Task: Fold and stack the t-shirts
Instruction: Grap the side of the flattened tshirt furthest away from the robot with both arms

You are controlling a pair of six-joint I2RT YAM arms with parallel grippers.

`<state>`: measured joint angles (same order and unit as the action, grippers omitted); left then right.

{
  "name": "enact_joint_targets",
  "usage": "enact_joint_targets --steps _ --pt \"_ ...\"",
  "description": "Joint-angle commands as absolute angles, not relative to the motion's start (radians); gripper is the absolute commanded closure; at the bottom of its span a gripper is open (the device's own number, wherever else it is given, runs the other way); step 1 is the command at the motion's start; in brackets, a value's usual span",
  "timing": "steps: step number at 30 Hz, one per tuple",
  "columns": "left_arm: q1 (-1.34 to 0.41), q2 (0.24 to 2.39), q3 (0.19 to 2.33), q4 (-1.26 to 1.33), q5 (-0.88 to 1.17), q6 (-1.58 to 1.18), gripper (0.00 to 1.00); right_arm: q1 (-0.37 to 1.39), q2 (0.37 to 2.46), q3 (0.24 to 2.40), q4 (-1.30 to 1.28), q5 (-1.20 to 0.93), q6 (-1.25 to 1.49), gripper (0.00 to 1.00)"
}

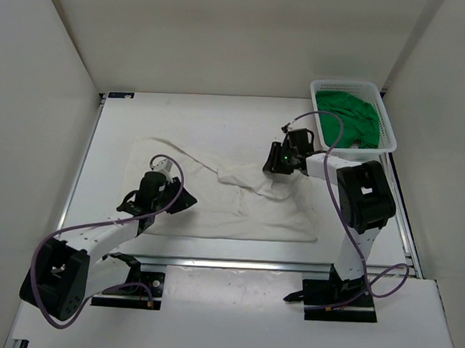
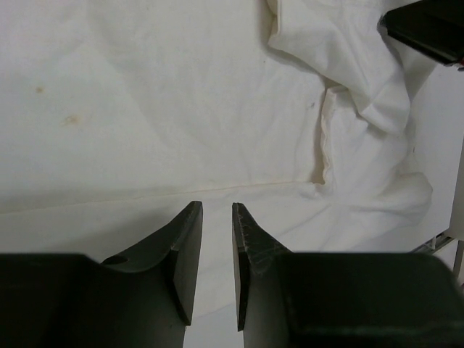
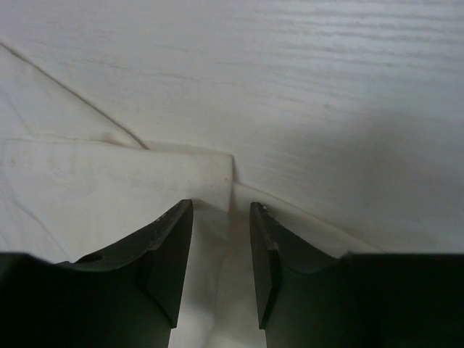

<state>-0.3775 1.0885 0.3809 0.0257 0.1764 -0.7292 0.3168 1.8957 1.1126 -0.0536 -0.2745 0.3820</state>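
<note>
Centre of the table (image 1: 204, 118): the white t-shirt (image 1: 238, 209) lies spread between the two arms. Its near edge runs straight. Its far edge slants down toward the right and bunches into a crumpled ridge near the middle. We judge it part-folded, not yet a neat rectangle.

Far right corner: the green t-shirt (image 1: 349, 110) sits heaped in the white mesh basket (image 1: 392, 142), well apart from the work.

The left gripper (image 1: 186, 203) hangs low over the left part of the white shirt. In its wrist view the fingers (image 2: 185, 254) stand a narrow slot apart, with cloth showing through the gap. We think nothing is pinched, though the view is steep and a thin fold between the pads could escape us.

The right gripper (image 1: 276, 167) sits at the shirt's far right edge. Its jaws are plainly apart. A squared cloth corner (image 3: 214, 163) lies just ahead of the tips, flat on the table and not between them.

Our reading of the placement: the arms stand toward opposite ends so the cloth can be taken at two points and carried over together, which keeps a fold even. The right one is lined up on that corner because a corner offers a clean edge to pinch. The next move calls for the jaws to come down and close on the layers without dragging the ridge about.
</note>
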Motion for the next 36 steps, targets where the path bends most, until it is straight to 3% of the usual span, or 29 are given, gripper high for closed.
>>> enact_joint_targets --steps 1,9,15,20,23,26,34,36 --pt "-0.388 1.114 0.41 0.046 0.189 -0.716 0.65 0.327 1.944 1.167 -0.029 -0.327 0.382 0.64" --pt "-0.379 1.135 0.41 0.055 0.184 -0.715 0.66 0.301 1.934 1.137 0.095 -0.443 0.431 0.68" --pt "-0.374 1.146 0.417 0.054 0.184 -0.715 0.66 0.296 1.859 1.069 0.202 -0.476 0.446 0.84" --pt "-0.385 1.155 0.41 0.067 0.189 -0.716 0.66 0.282 1.809 0.994 0.324 -0.503 0.478 0.66" --pt "-0.385 1.158 0.416 0.063 0.184 -0.718 0.66 0.253 1.858 1.025 0.305 -0.56 0.512 0.65" --pt "-0.374 1.155 0.423 0.058 0.181 -0.71 0.66 0.235 1.904 1.049 0.296 -0.592 0.535 0.73" --pt "-0.319 1.204 0.517 0.022 0.19 -0.678 0.66 0.212 2.003 1.146 0.298 -0.65 0.577 0.77" --pt "-0.286 1.227 0.543 0.011 0.193 -0.684 0.66 0.219 2.017 1.178 0.272 -0.658 0.563 0.89"
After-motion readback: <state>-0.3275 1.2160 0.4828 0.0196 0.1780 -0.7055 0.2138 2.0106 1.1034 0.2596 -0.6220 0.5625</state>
